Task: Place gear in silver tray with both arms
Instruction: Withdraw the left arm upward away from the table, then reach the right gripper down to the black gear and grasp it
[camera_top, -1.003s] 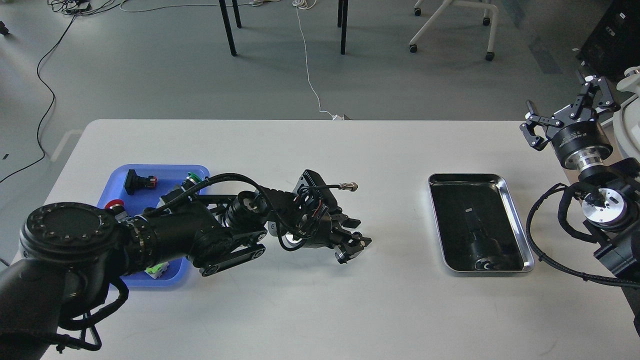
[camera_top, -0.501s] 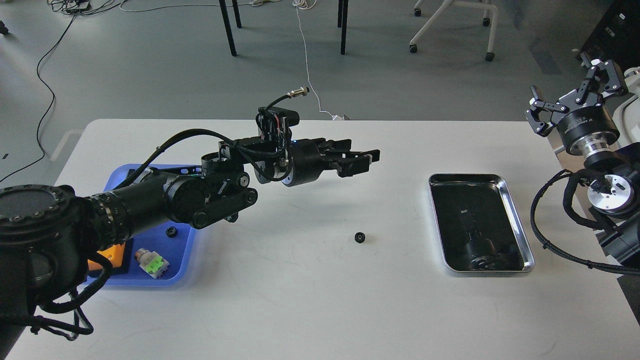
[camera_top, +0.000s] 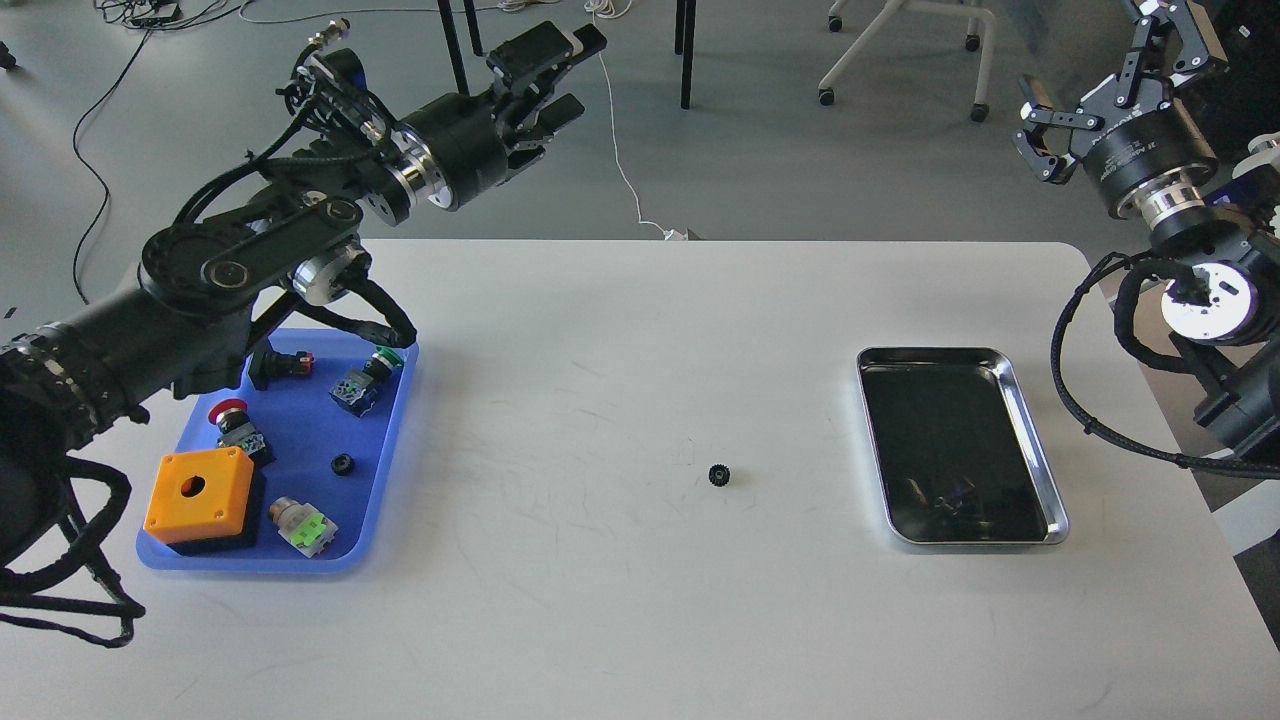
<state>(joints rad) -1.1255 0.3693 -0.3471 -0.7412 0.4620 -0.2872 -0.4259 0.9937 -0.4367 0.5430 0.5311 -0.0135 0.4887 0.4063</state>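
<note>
With the gear (camera_top: 719, 475) lying alone on the white table (camera_top: 620, 620) at centre frame, between the blue tray (camera_top: 385, 470) at lower left and the silver tray (camera_top: 1040, 470) at right, neither of my arms has anything in hand. My left gripper (camera_top: 555, 70) sits high in the upper left of the frame, well away from the table, fingers parted and empty. My right gripper (camera_top: 1110, 90) hangs in the upper right corner, its fingers spread wide, also empty.

I judge the main risk to be the pickup itself. That gear is small, dark and lies flat, so a descent slightly off centre could let one fingertip nudge it and send it sliding or rolling across the smooth tabletop, perhaps toward the near edge. Closing too high would pinch air; closing too low would scrape the table. The silver tray has a raised rim, so a low carry could clip it and knock the gear loose. Its mirror-like bottom is also slick, and a release from height could make the gear bounce out. A second small black part (camera_top: 343, 464) sits in the blue tray and could be mistaken for the target.
</note>
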